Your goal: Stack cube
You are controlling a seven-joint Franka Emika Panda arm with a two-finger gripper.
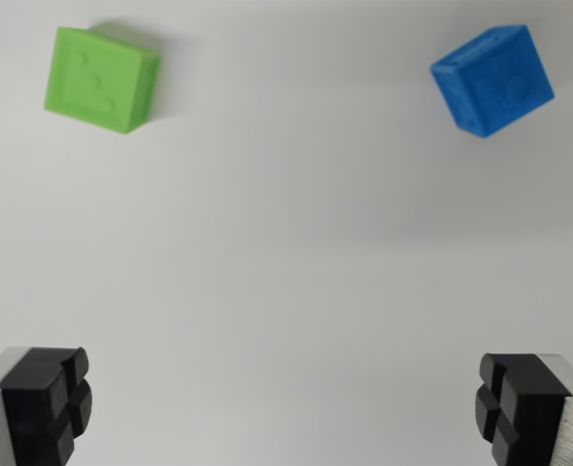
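- Presently, wrist view: the jaws (285,408) stand wide apart with nothing between them, their black pads (46,403) at the lower corners of the frame.
- A green cube (102,78) sits on the white tabletop (286,243) at the wrist view's upper left, turned slightly askew.
- A blue cube (492,80) sits at the upper right, rotated more sharply, well apart from the green one.
- Both cubes show faint raised markings on top, apparently embossed; detail too soft to read.
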